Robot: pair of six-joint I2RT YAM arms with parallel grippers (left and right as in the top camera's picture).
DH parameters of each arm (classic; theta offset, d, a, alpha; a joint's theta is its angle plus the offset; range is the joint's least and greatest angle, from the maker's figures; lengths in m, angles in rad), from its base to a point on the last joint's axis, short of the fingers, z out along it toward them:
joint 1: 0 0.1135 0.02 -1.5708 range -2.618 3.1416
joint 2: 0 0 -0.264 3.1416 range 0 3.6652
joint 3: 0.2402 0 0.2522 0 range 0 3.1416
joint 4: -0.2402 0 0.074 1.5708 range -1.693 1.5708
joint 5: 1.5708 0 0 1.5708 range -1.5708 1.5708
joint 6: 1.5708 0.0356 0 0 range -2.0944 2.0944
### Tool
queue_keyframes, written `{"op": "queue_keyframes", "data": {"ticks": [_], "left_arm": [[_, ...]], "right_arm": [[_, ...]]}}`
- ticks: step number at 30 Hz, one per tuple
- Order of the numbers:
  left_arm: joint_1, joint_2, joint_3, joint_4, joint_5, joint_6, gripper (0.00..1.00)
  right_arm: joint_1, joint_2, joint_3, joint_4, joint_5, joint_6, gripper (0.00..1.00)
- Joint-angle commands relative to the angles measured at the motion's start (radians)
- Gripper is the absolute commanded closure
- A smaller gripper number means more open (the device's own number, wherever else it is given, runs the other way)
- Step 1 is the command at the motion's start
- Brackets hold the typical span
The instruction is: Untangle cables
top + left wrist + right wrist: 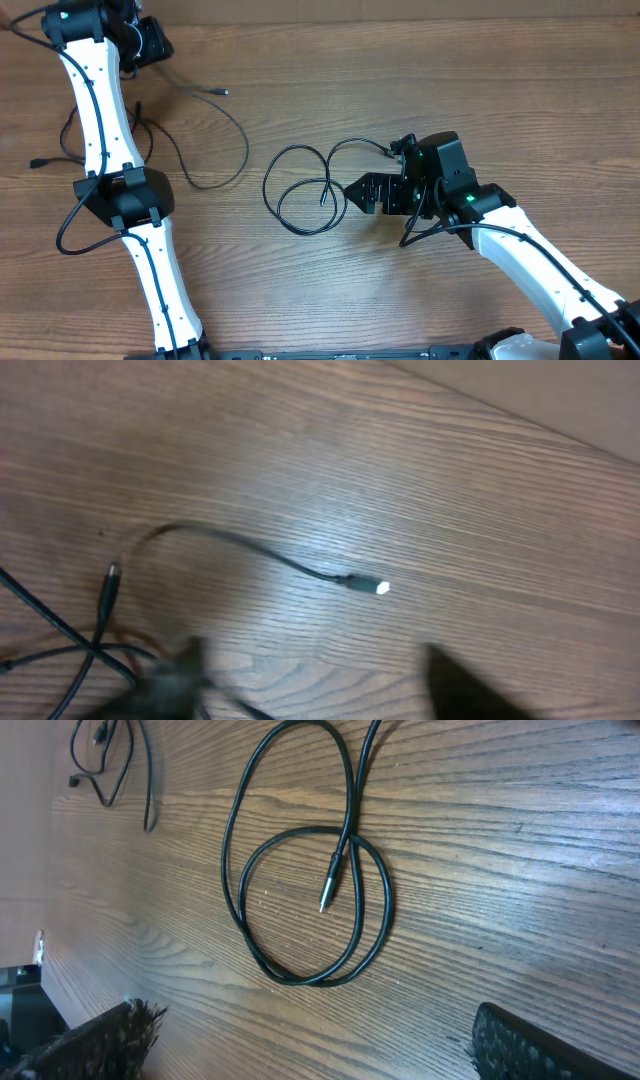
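A looped cable [300,190] is laid on the counter [450,80] near its middle and is crossed over itself. Its plug end [323,200] lies inside the loop. The right claw [355,193] is positioned just to the right of that loop, apart from it. A second cable [243,150] is spread well to the left, and its plug [222,92] is turned toward the far side. More cable loops [70,140] are found beside the left arm [100,110]. The left claw [158,45] is positioned at the far left, behind the second cable.
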Motion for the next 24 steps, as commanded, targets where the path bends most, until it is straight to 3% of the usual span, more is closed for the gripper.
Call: {"op": "queue_keyframes", "data": {"ticks": [1,6,9,14,17,24], "left_arm": [[0.007,-0.006,0.008,0.007,-0.010,-0.039,0.00],[0.007,-0.049,0.031,0.008,0.199,0.039,0.00],[-0.028,-0.102,0.031,-0.038,0.354,0.221,0.00],[-0.112,-0.110,0.030,-0.181,0.336,0.396,0.00],[-0.177,-0.101,0.027,-0.256,0.240,0.424,0.00],[-0.375,-0.093,-0.050,-0.270,0.177,0.541,0.01]], "right_arm": [[0.001,0.000,0.000,0.002,0.012,0.004,0.00],[-0.045,0.000,0.000,-0.002,0.036,0.005,0.00],[-0.154,0.000,0.000,-0.006,0.036,0.060,0.00],[-0.295,-0.001,0.000,-0.006,0.002,0.106,0.00],[-0.372,-0.001,0.000,-0.019,-0.036,0.105,0.00],[-0.465,0.000,0.000,-0.062,-0.035,0.074,0.00]]}}
